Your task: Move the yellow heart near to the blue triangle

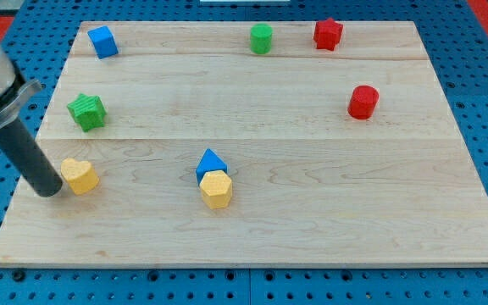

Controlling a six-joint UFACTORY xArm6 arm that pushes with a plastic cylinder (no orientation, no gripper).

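The rod has no pincer to open or close; my tip [51,190] rests near the table's left edge, just left of the yellow heart [80,175]. The blue triangle [212,162] sits mid-table toward the bottom edge, touching a yellow hexagon [216,190]. The push seems about to begin; it likely calls for a steady rightward shove.

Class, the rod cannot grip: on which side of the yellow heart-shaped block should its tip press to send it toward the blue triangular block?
Press its left face, coming from the view's left. My tip sits just left of the yellow heart-shaped block, and the blue triangular block lies to the heart's right, slightly higher.
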